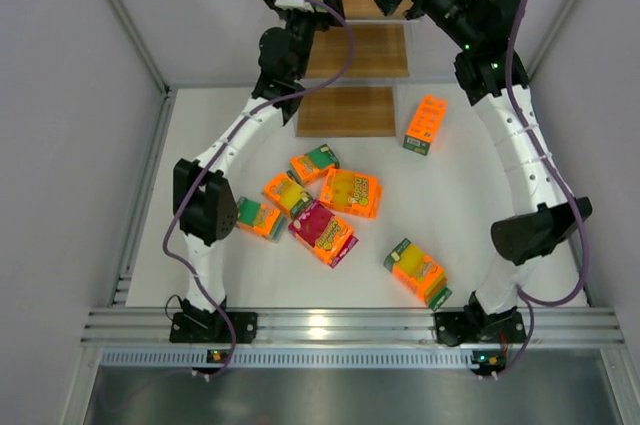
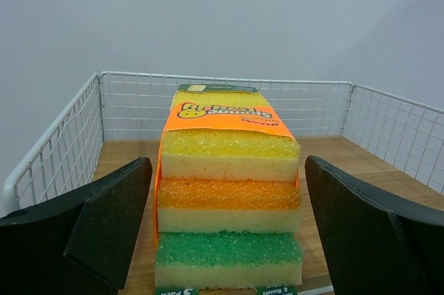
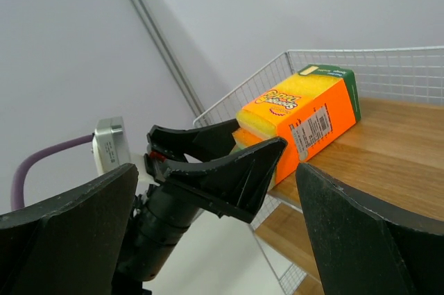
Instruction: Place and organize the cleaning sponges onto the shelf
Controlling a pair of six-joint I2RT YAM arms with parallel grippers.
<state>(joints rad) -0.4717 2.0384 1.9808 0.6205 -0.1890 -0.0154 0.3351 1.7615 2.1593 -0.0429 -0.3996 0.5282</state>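
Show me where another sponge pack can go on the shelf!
On the shelf, the middle board and bottom board are bare wood, both free. The top board has bare wood between its one sponge pack and the wire side. The table is crowded in the middle, where a cluster of packs lies between the arms.

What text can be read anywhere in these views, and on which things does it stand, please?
Pack on the shelf: yellow logo, upside down and blurred, unreadable.
Its white side sticker: print too small.
Packs on the table: print too small.
No text here reads clearly.
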